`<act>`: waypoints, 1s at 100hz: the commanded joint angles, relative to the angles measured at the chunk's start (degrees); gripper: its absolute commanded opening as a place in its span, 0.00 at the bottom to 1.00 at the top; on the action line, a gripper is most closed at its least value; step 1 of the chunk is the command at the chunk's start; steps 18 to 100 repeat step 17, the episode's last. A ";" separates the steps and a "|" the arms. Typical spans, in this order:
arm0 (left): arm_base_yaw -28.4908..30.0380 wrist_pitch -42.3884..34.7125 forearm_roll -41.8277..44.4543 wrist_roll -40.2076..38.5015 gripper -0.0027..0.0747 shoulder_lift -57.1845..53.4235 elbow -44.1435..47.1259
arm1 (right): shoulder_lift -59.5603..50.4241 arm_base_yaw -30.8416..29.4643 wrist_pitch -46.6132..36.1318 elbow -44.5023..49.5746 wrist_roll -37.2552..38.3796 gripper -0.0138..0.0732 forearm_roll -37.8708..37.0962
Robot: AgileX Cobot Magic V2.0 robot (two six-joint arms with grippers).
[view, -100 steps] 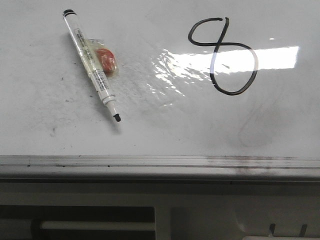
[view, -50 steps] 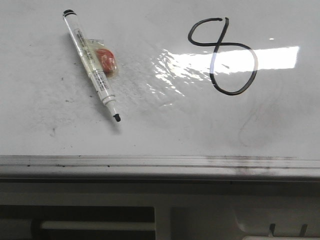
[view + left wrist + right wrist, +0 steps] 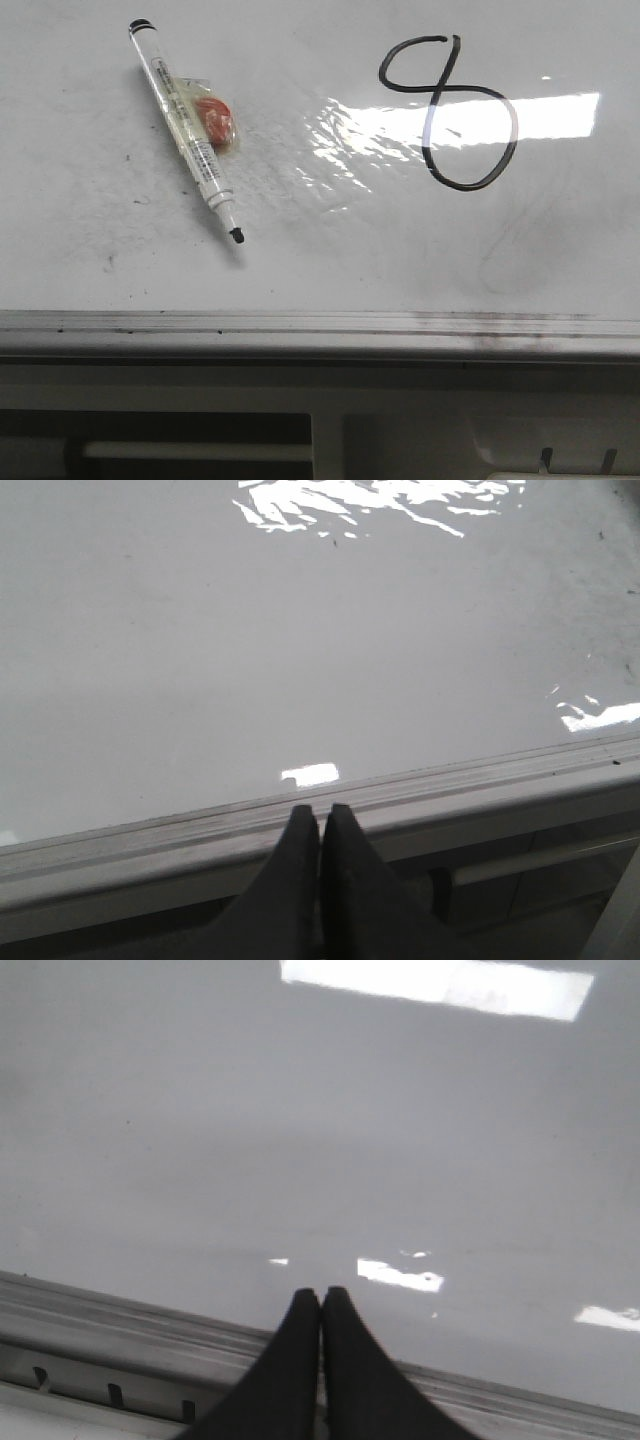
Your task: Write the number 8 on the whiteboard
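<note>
Whiteboard (image 3: 300, 270) lies flat, grey metal strip (image 3: 320, 325) along its near edge. Number 8 (image 3: 450, 110) is drawn in black on the right part of the board, lower loop crossing the glare patch (image 3: 380, 125). Marker (image 3: 187, 132) lies uncapped on the left part, tip toward the strip, touching an orange-red wrapped item (image 3: 214, 120). Left fingers (image 3: 320, 825) pressed together, holding nothing, over the board's edge. Right fingers (image 3: 321, 1305) likewise closed and empty.
</note>
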 commanded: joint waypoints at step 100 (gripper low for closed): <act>0.31 -2.68 0.00 -0.53 0.01 -1.42 2.31 | -1.28 -0.31 -1.08 0.66 0.17 0.11 -0.78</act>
